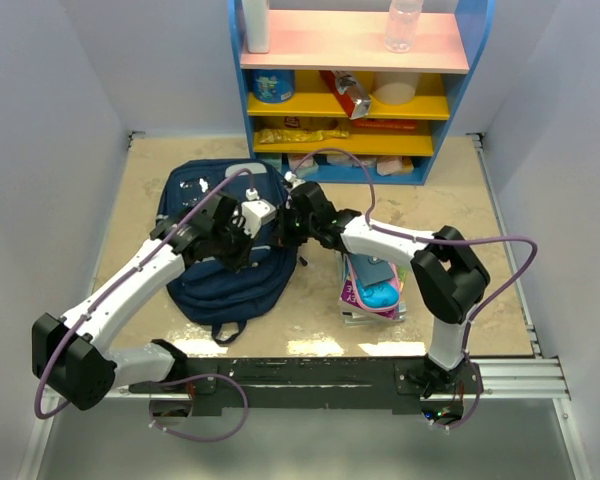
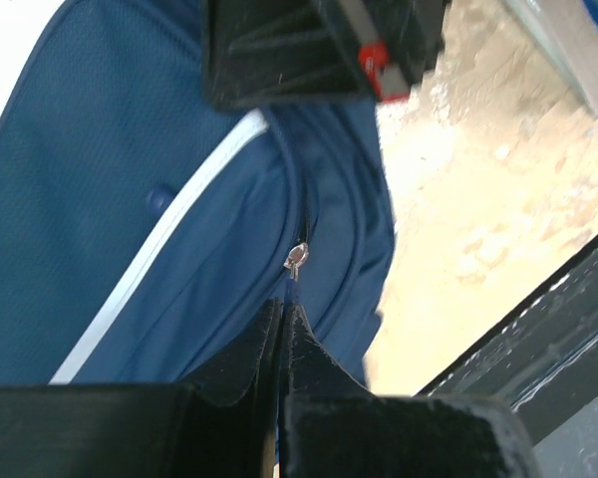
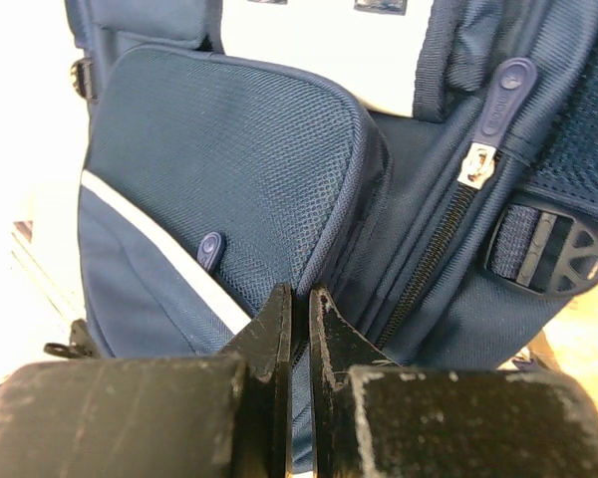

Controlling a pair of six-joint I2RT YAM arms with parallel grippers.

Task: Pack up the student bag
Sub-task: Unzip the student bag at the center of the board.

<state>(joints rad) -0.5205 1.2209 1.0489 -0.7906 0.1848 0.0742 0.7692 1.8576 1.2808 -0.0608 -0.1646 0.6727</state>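
The navy student bag (image 1: 205, 285) lies flat on the table left of centre, its top toward me. My left gripper (image 1: 255, 238) is over the bag's right side. In the left wrist view my left gripper (image 2: 284, 304) is shut on the blue pull hanging from a silver zipper slider (image 2: 296, 259) on the bag (image 2: 130, 199). My right gripper (image 1: 285, 228) meets the bag's right edge. In the right wrist view my right gripper (image 3: 299, 291) is pinched on the seam of the bag's front pocket (image 3: 229, 159). A second, closed zipper (image 3: 477, 164) runs beside it.
A stack of books with a pink and blue pencil case (image 1: 375, 285) lies right of the bag under my right arm. A blue and yellow shelf (image 1: 355, 90) with bottles and packets stands at the back. Grey walls enclose both sides.
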